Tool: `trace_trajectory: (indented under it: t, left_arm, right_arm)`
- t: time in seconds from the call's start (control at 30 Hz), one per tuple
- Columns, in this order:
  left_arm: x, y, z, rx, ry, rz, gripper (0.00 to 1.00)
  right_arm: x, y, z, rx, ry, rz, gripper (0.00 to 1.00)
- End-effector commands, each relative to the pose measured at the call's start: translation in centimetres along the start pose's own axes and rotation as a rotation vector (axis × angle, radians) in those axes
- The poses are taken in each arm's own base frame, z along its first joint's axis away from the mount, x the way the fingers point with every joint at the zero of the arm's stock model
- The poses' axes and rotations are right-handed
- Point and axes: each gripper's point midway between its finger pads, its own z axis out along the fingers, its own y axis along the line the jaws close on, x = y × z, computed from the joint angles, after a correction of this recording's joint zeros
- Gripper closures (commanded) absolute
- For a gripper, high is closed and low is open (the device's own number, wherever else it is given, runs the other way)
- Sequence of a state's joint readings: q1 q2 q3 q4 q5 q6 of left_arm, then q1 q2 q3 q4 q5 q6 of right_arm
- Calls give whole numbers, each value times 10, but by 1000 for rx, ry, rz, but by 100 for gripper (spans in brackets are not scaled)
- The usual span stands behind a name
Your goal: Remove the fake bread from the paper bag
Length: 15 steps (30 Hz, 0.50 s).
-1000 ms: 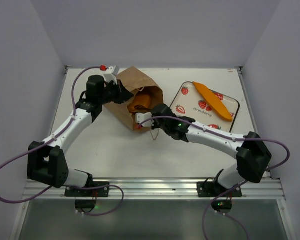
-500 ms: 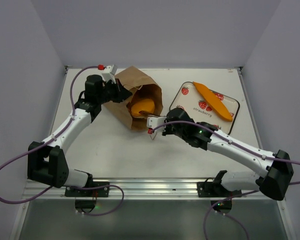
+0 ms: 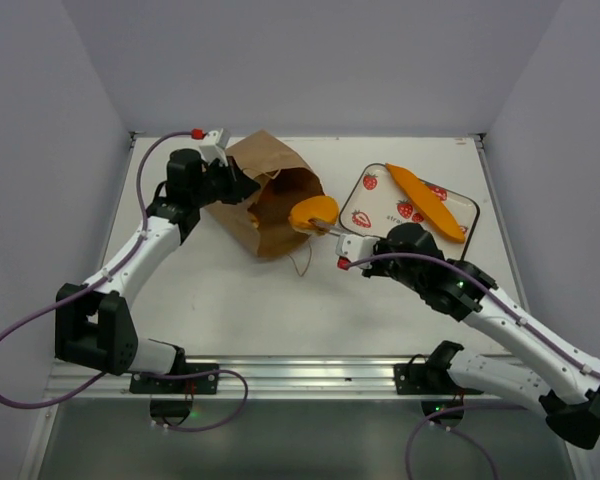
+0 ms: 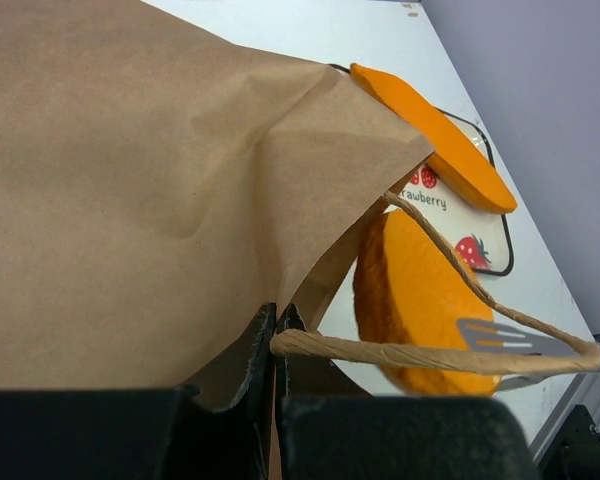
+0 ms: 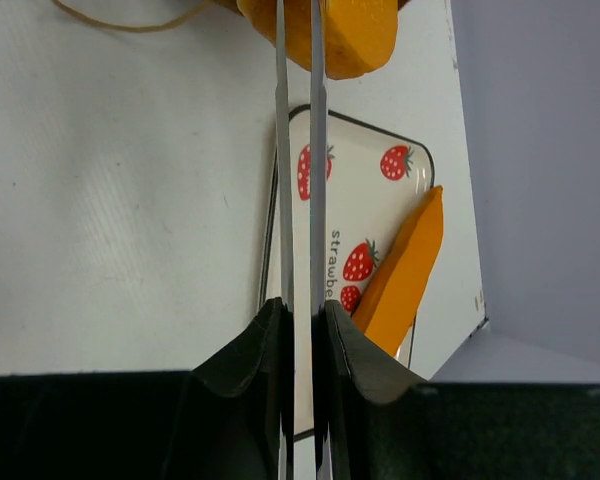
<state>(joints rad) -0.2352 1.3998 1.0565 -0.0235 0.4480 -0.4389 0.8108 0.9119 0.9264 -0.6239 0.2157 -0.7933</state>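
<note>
Bread in right gripper's tongs, at bag mouth

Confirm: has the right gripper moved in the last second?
Yes. In the top view the right gripper has backed rightward out of the paper bag mouth toward the strawberry tray, with the fake bread clamped in its tongs.

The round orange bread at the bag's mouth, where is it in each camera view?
Top external: bread centre, at the paper bag mouth.
Left wrist: bread lower right, behind the handle.
Right wrist: bread top edge, at the tongs.
Shared landmark: strawberry tray.
</note>
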Motion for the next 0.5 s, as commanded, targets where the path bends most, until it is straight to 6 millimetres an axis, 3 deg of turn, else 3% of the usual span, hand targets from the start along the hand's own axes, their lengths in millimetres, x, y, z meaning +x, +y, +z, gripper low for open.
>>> trace_trajectory:
  t: [0.0,0.33,0.47]
  left_arm:
    - [-25,3,-6,-16,-71,56,97]
    - [-16,12,-15,-66,-35,91,97]
    - [-11,12,-21,-68,-35,107,97]
  right_arm:
    - [12,-11,-10,58,3,79,100]
    - [75,-40,-25,200,168,278,100]
    - [108,-45,-7,164,283,351,100]
